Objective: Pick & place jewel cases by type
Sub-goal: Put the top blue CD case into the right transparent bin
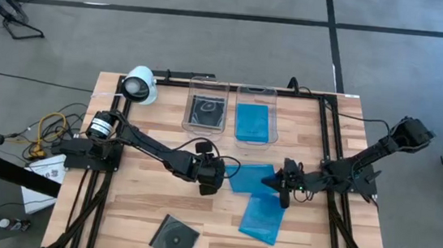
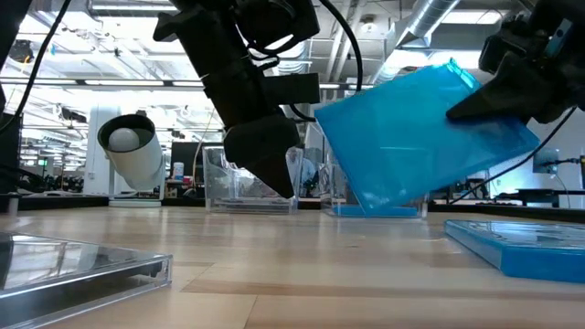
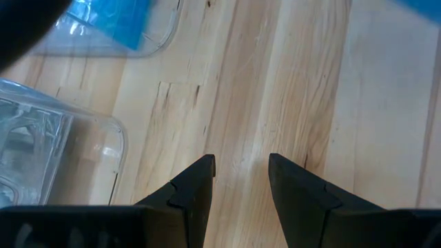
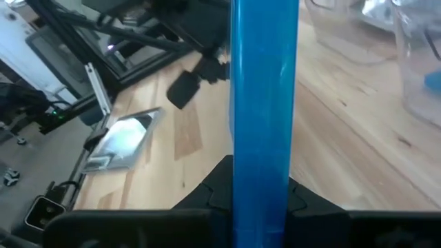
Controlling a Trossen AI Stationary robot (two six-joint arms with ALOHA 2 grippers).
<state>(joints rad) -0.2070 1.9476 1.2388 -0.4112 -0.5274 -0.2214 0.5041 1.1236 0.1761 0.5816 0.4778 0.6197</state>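
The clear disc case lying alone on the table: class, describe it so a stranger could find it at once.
Start at the wooden table and go to its near edge, on the left arm's side. There a flat clear disc case lies alone. Unlike the blue cases, it shows a silver disc on black.

Both arms are matte black, built of slim jointed links with black cables looped along them. The left arm (image 1: 150,144) has a silver-ringed round joint near its base. Each end effector ends in two flat, wedge-shaped black fingers (image 3: 195,191)
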